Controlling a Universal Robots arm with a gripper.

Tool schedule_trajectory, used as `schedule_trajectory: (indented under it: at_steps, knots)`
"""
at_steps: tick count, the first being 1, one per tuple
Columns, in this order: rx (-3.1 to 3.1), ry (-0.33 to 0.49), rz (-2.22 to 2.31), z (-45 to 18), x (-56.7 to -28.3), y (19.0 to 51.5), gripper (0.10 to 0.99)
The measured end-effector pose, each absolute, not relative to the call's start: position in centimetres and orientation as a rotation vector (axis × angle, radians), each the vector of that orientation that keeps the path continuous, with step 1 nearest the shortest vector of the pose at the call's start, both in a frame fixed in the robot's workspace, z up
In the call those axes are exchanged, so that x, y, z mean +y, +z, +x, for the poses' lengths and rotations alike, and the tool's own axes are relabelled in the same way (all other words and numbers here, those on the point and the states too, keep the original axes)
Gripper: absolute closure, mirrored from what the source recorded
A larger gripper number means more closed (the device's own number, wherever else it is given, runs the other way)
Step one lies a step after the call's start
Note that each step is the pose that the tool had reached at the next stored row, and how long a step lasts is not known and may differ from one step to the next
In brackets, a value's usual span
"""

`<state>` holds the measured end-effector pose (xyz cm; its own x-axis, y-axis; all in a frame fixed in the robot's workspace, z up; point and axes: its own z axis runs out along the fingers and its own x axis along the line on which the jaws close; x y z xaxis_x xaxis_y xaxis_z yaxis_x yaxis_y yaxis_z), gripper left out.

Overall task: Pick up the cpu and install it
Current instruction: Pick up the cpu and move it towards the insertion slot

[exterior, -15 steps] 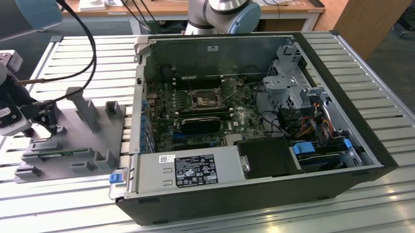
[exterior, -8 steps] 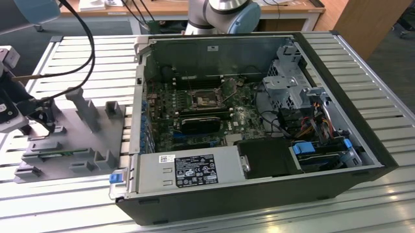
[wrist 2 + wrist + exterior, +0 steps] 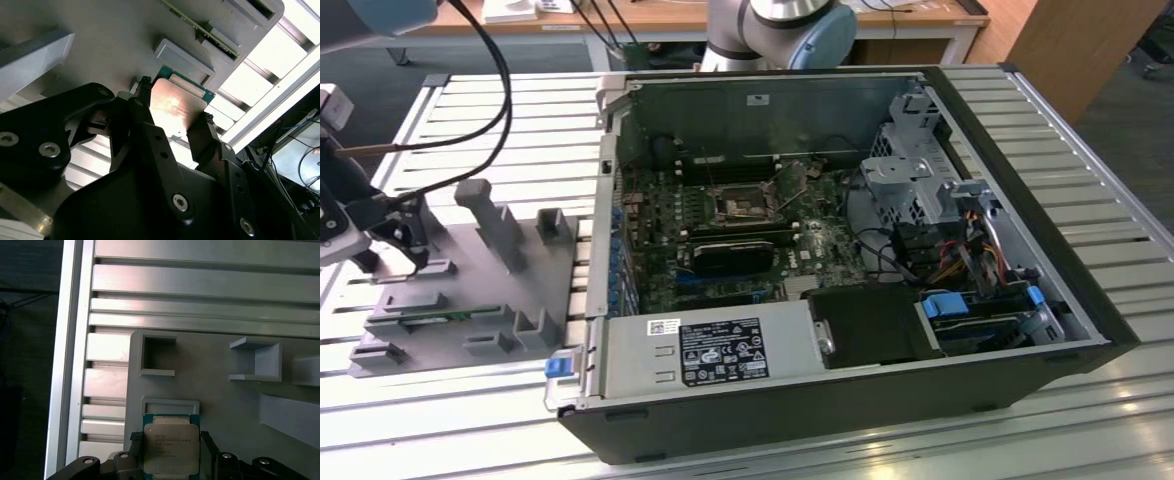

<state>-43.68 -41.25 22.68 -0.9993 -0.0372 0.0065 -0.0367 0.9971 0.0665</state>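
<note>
While one open PC case [image 3: 854, 420] took up most of the slatted aluminium table [image 3: 1094, 130], its motherboard [image 3: 720, 230] exposed, the job stood at its first step: pick-up under way, install not yet done.

At the exterior view's left sat one grey fixture tray [image 3: 467, 300] w/ several upright posts and pockets, well apart from the board's cpu socket [image 3: 744, 203]. The arm's one gripper [image 3: 411, 245] hung low over that tray.

Both wrist views showed its two black fingers [image 3: 142, 102] pressed to opposite edges of the one cpu [image 3: 171, 450], i.e. clamped on it, silver top plate facing up and green rim showing. The chip was just beside a small rectangular pocket of the tray. It had cleared the tray surface.

Approx. progress, as a judgement: chip gripped, but the carry across to the case and the seating in the socket were left to do.

Count: 1 case, 1 tray, 1 gripper, 2 fingers, 1 cpu.
</note>
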Motion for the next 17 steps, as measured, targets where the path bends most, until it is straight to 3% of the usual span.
schedule_trajectory:
  at_steps: [17]
  knots:
    - [-3.132,-0.104,0.058,-43.7,-41.2,24.8,0.545]
